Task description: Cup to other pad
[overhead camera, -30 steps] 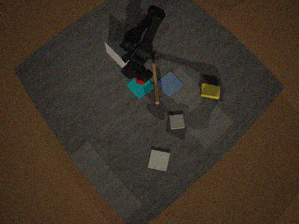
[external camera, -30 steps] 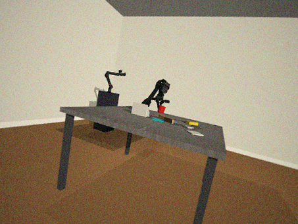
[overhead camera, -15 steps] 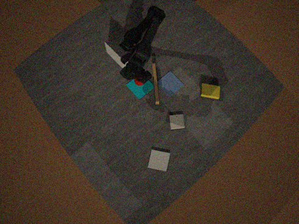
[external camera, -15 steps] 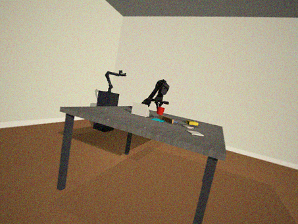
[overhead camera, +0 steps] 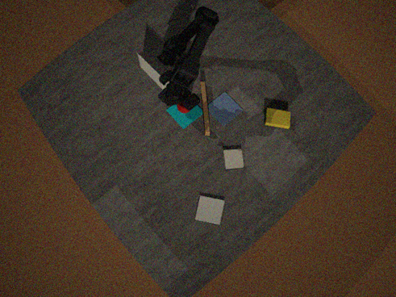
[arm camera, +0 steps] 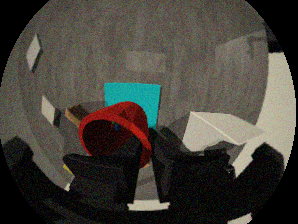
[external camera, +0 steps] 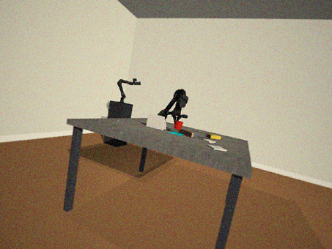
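My gripper [overhead camera: 181, 103] [external camera: 178, 118] [arm camera: 145, 131] is shut on the red cup [overhead camera: 183, 108] [external camera: 178, 124] [arm camera: 115, 131] and holds it upright just above the teal pad [overhead camera: 187, 117] [external camera: 176, 133] [arm camera: 133, 99]. In the top view only a sliver of the cup shows under the black gripper. The blue pad [overhead camera: 225, 108] lies to the right, beyond a wooden bar [overhead camera: 205, 108] [external camera: 186, 132] that stands between the two pads. The inside of the cup is dark in the wrist view, and I cannot make out the marbles.
A white block [overhead camera: 150, 70] [external camera: 156, 121] [arm camera: 213, 129] stands by the arm's base. A yellow block [overhead camera: 278, 117] [external camera: 214, 137] lies to the right, and two white blocks [overhead camera: 233, 158] [overhead camera: 210, 210] lie nearer the front. All rest on the grey table [overhead camera: 93, 132] [external camera: 164, 146]. A second arm [external camera: 126, 87] stands behind the table.
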Motion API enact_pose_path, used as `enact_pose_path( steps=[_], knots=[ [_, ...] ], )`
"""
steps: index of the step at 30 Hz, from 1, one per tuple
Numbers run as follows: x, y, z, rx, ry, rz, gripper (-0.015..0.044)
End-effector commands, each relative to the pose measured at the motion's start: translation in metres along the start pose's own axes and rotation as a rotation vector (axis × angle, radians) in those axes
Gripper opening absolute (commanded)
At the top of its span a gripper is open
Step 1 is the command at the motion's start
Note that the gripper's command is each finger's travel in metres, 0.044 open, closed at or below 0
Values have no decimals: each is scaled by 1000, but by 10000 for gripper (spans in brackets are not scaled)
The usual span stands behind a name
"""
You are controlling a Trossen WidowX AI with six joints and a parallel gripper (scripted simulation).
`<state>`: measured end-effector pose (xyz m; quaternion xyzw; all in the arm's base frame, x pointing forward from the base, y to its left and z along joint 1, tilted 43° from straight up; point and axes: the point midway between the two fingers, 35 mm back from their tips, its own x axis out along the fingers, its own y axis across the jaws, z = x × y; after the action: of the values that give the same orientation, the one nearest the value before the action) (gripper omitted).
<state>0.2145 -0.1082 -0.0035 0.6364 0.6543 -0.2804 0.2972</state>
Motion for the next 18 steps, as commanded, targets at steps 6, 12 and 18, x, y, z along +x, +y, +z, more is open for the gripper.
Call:
enact_pose_path(
  steps=[6, 12, 18],
  knots=[
    [12, 0, -1, 8, 7, 1, 0],
    [20, -1, -1, 8, 7, 1, 0],
    [27, -1, -1, 7, 7, 1, 0]
  ],
)
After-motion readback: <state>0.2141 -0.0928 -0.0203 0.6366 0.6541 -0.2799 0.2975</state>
